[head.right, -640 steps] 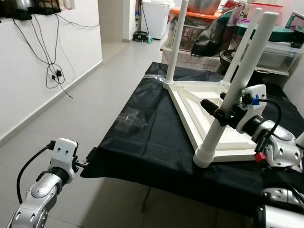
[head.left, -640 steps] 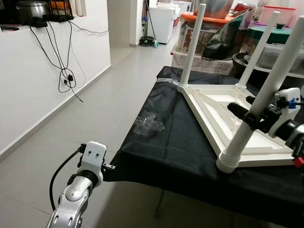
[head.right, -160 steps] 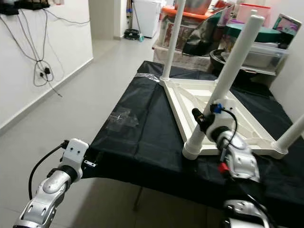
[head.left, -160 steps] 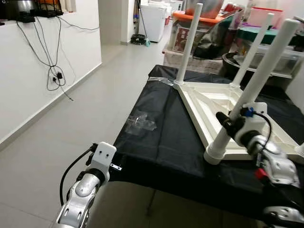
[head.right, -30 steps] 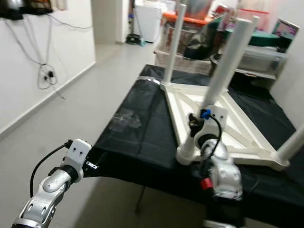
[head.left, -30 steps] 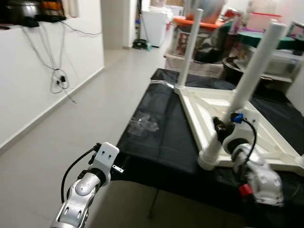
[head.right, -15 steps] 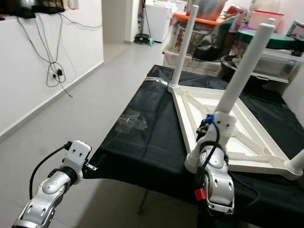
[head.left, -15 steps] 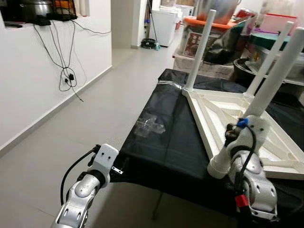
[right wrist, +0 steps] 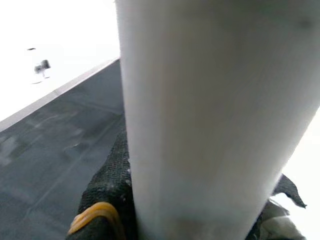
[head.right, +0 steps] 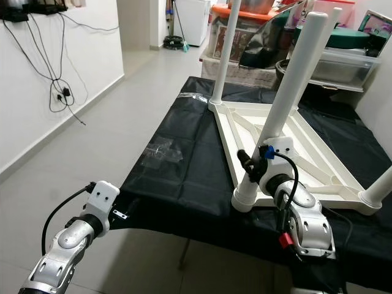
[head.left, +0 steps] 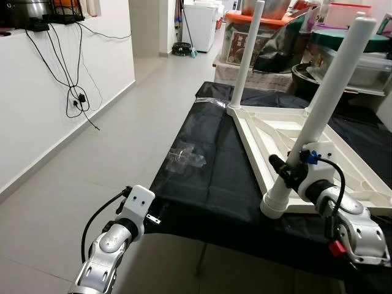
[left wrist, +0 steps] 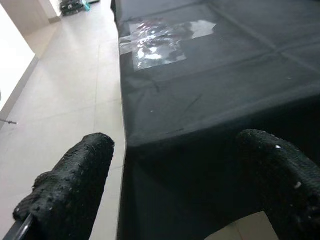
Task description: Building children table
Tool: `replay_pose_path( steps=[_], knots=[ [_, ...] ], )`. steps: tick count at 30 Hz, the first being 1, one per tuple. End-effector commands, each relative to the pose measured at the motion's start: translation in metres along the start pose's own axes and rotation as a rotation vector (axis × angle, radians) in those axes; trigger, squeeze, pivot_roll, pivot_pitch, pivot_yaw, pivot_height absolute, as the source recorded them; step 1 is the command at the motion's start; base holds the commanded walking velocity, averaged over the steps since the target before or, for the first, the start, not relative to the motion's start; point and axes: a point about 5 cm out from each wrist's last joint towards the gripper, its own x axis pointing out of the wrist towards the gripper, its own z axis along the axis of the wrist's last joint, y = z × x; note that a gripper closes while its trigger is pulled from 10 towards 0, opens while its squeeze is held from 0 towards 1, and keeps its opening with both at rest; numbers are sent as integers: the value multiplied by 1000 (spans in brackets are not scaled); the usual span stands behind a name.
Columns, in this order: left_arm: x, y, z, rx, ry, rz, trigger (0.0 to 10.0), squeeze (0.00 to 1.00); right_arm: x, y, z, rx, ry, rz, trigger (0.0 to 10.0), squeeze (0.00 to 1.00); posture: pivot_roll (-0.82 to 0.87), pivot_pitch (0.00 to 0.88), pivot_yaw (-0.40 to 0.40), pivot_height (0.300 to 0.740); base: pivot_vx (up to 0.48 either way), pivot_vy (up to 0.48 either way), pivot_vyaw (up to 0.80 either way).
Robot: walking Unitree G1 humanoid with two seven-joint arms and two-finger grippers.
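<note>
White children's table upside down on black-covered tabletop, right gripper apparently clamped around its nearest leg low down, left gripper spread, off tabletop's near corner, clear plastic wrapper nearby

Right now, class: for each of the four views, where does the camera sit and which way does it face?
Left eye view: head, facing down at upturned white table; both arms show.
Right eye view: same scene, shifted.
Left wrist view: looks along open left pincer at black cloth.
Right wrist view: pressed against table leg, right pincer gripping it.
Shared: plastic wrapper, in eye and left wrist views.
</note>
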Motion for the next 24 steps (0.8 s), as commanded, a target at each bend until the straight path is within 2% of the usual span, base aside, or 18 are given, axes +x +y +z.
replay_pose_path(
  steps=[1,2,3,5,8,9,10,11,14,15,16,17,18,19,20,21,23,24],
  knots=[
    [-2,0,-3,8,12,-6,10000,0,-10,-26,-24,69,93,-404,0,0,77,0,-107,740,0,0,0],
    [-2,0,-3,8,12,-6,10000,0,-10,-26,-24,69,93,-404,0,0,77,0,-107,740,0,0,0],
    [-2,0,-3,12,12,-8,10000,0,-17,-29,-30,114,109,-533,0,0,80,0,-105,740,0,0,0],
    [-2,3,-1,19,9,-7,10000,0,-29,-22,-39,136,128,-626,0,0,94,0,-104,740,0,0,0],
    [-1,8,1,24,5,4,10000,0,-34,21,-44,123,145,-465,0,0,95,0,-100,740,0,0,0],
    [0,8,1,24,4,5,10000,0,-34,28,-45,121,161,-428,0,0,95,0,-100,740,0,0,0],
    [0,8,1,24,4,5,10000,0,-34,28,-45,121,161,-428,0,0,95,0,-100,740,0,0,0],
    [0,7,1,24,3,4,10000,0,-31,34,-43,102,150,-372,10000,0,95,0,-104,740,0,0,0],
    [0,6,2,24,2,2,10000,0,-27,40,-38,78,109,-304,10000,0,98,0,-106,740,0,0,0],
    [0,5,1,23,1,1,10000,0,-25,36,-31,59,63,-296,10000,0,98,0,-108,740,0,0,0],
    [0,5,1,23,1,1,10000,0,-25,36,-31,59,63,-296,10000,0,98,0,-108,740,0,0,0],
    [0,5,1,21,1,2,10000,0,-22,26,-23,40,23,-283,10000,1000,102,0,-112,740,0,0,0],
    [0,6,1,20,1,3,10000,0,-18,18,-15,12,-8,-264,10000,1000,102,0,-112,740,0,0,0],
    [0,6,1,20,1,3,10000,0,-18,18,-15,12,-8,-264,10000,1000,102,0,-112,740,0,0,0],
    [-1,6,1,20,2,5,10000,0,-13,12,-7,-1,-18,-208,10000,576,101,0,-114,740,0,0,0],
    [-1,7,0,17,4,6,10000,0,-9,5,-1,-7,-22,-153,10000,0,99,0,-114,740,0,0,0],
    [-1,7,0,14,4,7,10000,0,-4,-5,6,-19,-21,-34,10000,0,93,0,-120,740,0,0,0],
    [-1,7,0,14,4,7,10000,0,-4,-5,6,-19,-21,-34,10000,0,93,0,-120,740,0,0,0]
  ],
)
